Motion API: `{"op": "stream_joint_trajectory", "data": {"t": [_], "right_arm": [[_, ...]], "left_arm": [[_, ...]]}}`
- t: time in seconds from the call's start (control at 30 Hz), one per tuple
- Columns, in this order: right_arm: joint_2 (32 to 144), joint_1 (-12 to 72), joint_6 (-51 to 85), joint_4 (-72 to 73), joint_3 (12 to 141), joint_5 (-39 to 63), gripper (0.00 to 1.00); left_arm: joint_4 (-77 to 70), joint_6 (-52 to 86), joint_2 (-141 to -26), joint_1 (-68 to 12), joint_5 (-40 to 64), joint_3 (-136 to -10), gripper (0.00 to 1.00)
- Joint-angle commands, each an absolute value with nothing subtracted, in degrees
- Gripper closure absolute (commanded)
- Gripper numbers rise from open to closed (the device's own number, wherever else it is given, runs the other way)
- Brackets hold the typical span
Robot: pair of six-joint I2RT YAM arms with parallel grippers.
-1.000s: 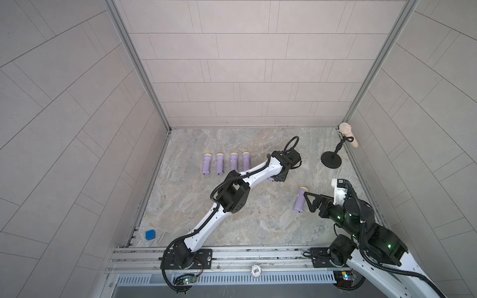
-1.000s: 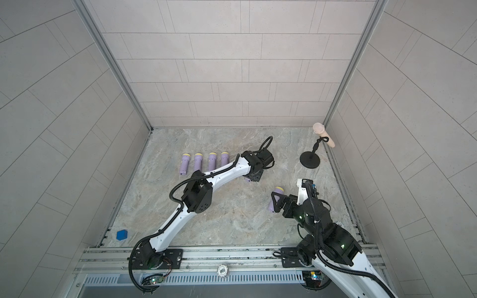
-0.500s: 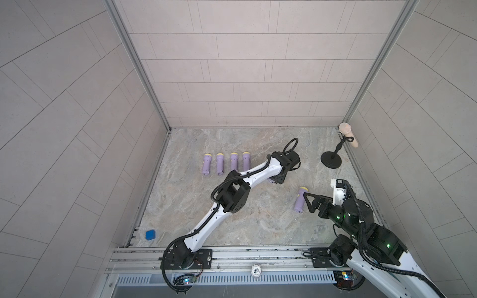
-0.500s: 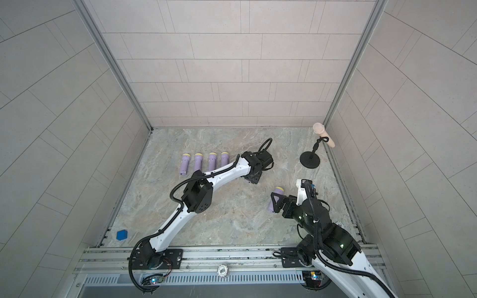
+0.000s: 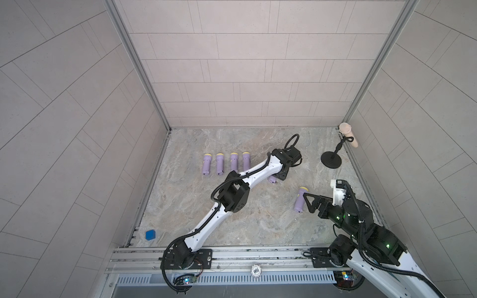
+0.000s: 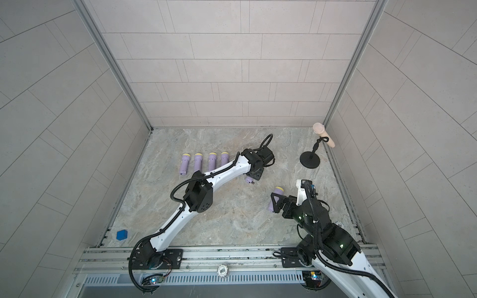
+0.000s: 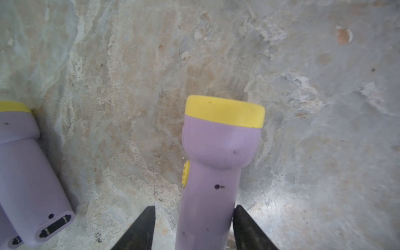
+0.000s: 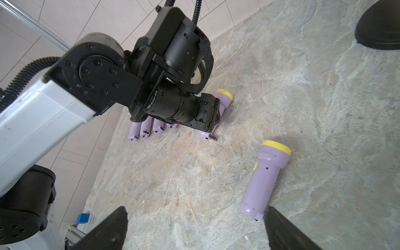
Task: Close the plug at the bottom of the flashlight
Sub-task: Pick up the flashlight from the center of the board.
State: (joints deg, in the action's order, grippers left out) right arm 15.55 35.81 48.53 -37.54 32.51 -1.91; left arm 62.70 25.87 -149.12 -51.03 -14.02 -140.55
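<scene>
A purple flashlight (image 7: 216,173) with a yellow head lies on the stone floor between the jaws of my left gripper (image 7: 194,208). The jaws are open: one finger (image 7: 244,225) is right beside the barrel, the other finger (image 7: 142,225) stands clear of it. In both top views the left gripper (image 5: 280,175) (image 6: 255,175) covers most of this flashlight (image 5: 271,179) (image 6: 249,179). In the right wrist view a small plug (image 8: 213,137) sticks out of its bottom end. My right gripper (image 8: 195,211) (image 5: 309,203) is open beside a second flashlight (image 8: 264,179) (image 5: 300,200).
A row of several more purple flashlights (image 5: 219,163) (image 6: 197,165) (image 8: 147,129) lies at the back left, the nearest one (image 7: 28,173) close to my left gripper. A black round-based stand (image 5: 331,160) holds a beige handle at the back right. A blue block (image 5: 150,234) sits front left.
My left gripper has gone from shut to open around the flashlight. Both arms have hardly moved.
</scene>
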Motion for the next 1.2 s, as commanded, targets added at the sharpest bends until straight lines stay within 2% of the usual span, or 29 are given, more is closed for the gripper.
{"op": "stream_joint_trajectory", "data": {"t": [0.0,0.37,0.83,0.97,1.13,1.17], "right_arm": [[14.6,35.6,49.31,-37.59,32.08,-2.36,0.01],[14.5,35.6,49.1,-37.22,31.66,-2.52,0.0],[14.85,35.6,49.37,-36.66,31.43,-2.11,0.0],[15.03,35.6,49.34,-36.34,31.55,-2.02,0.0],[15.71,35.62,49.73,-35.14,30.93,-1.26,0.0],[15.98,35.64,49.9,-34.93,30.84,-1.07,0.01]], "left_arm": [[65.39,25.97,-151.31,-50.8,-14.16,-141.8,0.41],[65.05,26.02,-152.06,-50.76,-14.53,-141.2,0.46],[65.22,26.17,-152.36,-50.63,-15.63,-141.68,0.62],[64.95,26.32,-151.24,-50.62,-16.56,-141.68,0.74],[64.12,26.61,-147.92,-50.63,-16.94,-141.5,1.0],[63.91,26.91,-146.98,-50.63,-16.93,-141.38,1.0]]}}
